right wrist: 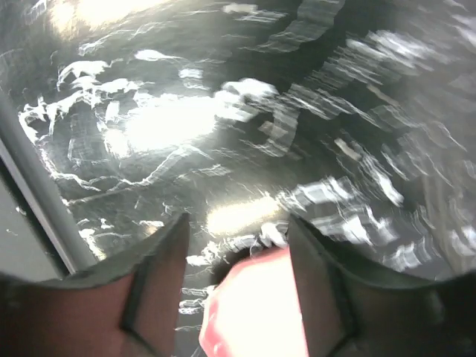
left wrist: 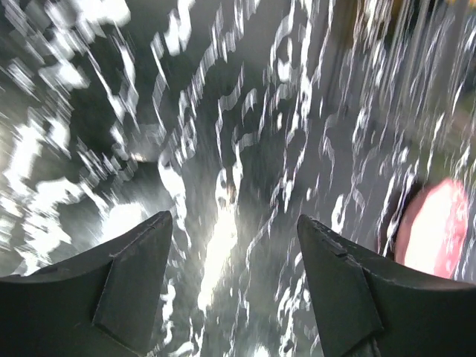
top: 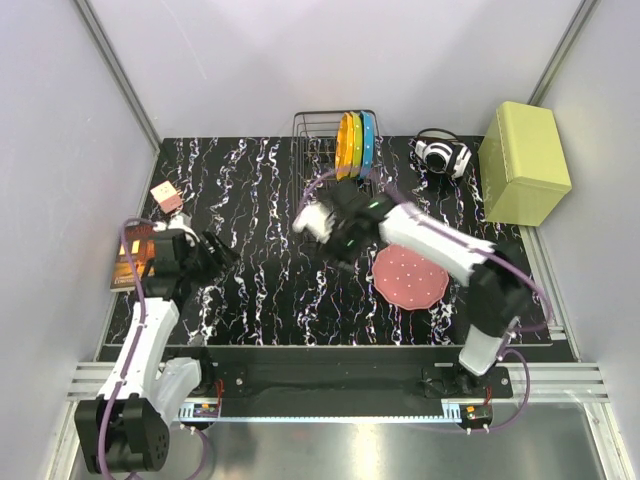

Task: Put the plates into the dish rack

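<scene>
The right gripper (right wrist: 238, 222) has its jaws apart with nothing clamped, though a pink blur shows low in the gap. Just to its right, under its own forearm, the pink plate (top: 410, 277) lies flat on the table (top: 260, 290). Farther out from it, the dish rack (top: 315, 130) holds the other plates (top: 356, 142) upright: orange, yellow-green and blue. Well off to its side, the left gripper (left wrist: 232, 219) gapes wide and empty.

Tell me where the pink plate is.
Top view: the pink plate lies flat on the table, right side, beneath the right arm, nearer than the dish rack.
</scene>
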### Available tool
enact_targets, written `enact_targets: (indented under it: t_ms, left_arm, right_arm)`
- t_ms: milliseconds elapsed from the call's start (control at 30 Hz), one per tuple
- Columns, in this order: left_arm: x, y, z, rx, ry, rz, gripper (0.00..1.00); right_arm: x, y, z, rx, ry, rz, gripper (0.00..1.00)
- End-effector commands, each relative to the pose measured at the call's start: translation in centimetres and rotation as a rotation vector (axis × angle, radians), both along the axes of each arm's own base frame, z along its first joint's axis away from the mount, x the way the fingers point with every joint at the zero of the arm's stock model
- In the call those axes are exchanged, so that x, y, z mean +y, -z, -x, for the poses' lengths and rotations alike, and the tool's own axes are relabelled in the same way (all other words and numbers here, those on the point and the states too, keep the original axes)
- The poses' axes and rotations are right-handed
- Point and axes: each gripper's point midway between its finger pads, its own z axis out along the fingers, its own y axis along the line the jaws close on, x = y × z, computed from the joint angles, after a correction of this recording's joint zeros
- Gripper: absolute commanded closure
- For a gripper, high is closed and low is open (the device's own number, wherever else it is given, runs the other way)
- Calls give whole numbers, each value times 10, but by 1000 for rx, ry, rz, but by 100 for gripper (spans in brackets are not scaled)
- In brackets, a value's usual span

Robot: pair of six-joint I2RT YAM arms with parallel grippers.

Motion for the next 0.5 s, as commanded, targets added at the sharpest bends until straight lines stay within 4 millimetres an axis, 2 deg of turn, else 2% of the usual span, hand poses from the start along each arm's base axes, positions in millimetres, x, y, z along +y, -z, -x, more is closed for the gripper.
enact_targets:
  t_ms: [0,67,100,133,167,200,333,467]
  left_arm:
    - [-50,1,8,-29,198,109,27]
    - [-73,0,11,-53,303,125,26]
    - [-81,1,12,-58,330,137,26]
    - [-95,1,12,-61,377,161,26]
    - [-101,1,12,-63,398,169,26]
    - [-108,1,12,-66,422,178,27]
    - [-148,-2,11,-102,555,192,29]
    - [-179,2,8,-109,633,164,33]
  right_arm:
    - [-68,-90,-35,92,440,-279,34]
    - [-99,-93,-41,162,563,-315,34]
    - [-134,-96,-56,167,671,-341,34]
    - [-149,-95,-60,183,712,-358,34]
    - [-159,-93,-55,234,730,-387,34]
    - [-192,-90,-65,239,821,-407,34]
    - [-232,-60,-58,322,853,-414,36]
    - [-247,-22,-37,436,825,-336,38]
